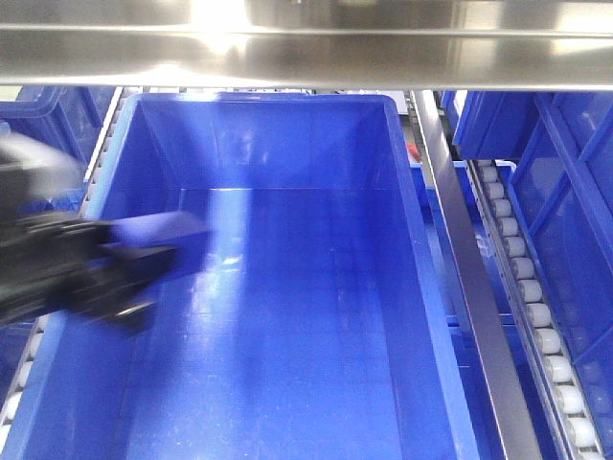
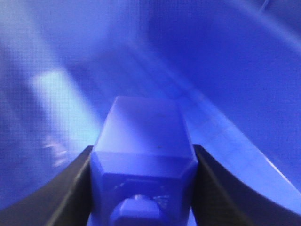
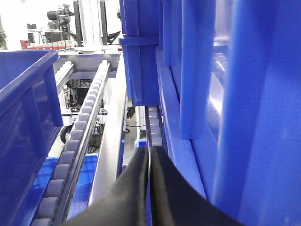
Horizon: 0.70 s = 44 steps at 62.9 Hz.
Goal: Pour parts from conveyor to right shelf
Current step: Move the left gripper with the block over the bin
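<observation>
Left arm reaches into the big blue bin, a blue block clamped in its gripper.

In the front view the left gripper comes in from the left edge of the frame (blurred), reaching over the bin's left wall with its tip high above the bin floor. The wrist view shows the block held between the two dark fingers, which press on its left and right sides; glossy blue bin surfaces fill the rest of that frame. The bin sits on the shelf, under a steel crossbar at the top of the frame, with white rollers running down the right. The right gripper, at the bottom centre of its own view, has its fingers pressed together with nothing between them, pointing along a roller track between blue bins.
</observation>
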Tool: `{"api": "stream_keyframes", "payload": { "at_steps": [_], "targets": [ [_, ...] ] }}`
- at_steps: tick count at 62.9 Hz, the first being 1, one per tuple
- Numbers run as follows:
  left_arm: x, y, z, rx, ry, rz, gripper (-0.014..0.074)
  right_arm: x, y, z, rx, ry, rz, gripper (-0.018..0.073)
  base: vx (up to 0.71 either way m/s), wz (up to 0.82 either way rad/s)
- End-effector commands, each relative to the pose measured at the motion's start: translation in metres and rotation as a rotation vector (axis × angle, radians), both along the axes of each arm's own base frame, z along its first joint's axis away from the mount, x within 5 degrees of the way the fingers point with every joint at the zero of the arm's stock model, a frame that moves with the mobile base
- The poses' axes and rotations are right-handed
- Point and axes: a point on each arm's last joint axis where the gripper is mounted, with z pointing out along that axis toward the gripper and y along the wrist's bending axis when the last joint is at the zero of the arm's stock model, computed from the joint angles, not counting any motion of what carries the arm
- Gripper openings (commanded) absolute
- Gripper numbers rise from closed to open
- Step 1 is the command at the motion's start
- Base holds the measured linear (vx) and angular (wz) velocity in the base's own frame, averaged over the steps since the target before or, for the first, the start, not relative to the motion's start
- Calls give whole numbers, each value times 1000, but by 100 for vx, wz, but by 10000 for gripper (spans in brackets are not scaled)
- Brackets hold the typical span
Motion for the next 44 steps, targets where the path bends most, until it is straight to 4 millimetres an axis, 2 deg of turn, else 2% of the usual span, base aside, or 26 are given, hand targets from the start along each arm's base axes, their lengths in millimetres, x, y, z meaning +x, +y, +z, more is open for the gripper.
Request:
{"api": "stream_keyframes", "payload": {
  "at_steps": [1,9,27,33,44],
  "targets": [
    [22,-17,5,-34,-38,42,6,-1,-1,3,-18,-76,-10,-9,0,0],
    [47,-43,-7,-30,-19,50,11,-1,-1,3,-18,-76,-10,-9,0,0],
    [102,-73,-39,-27,56,97,79,-1,-1,3,-18,-76,-10,-9,0,0],
    [111,-79,-54,-9,91,91,112,-1,-1,3,-18,-76,-10,-9,0,0],
    [115,-82,-71,26,128,78,211,-1,-1,3,-18,-76,-10,-9,0,0]
  ]
}}
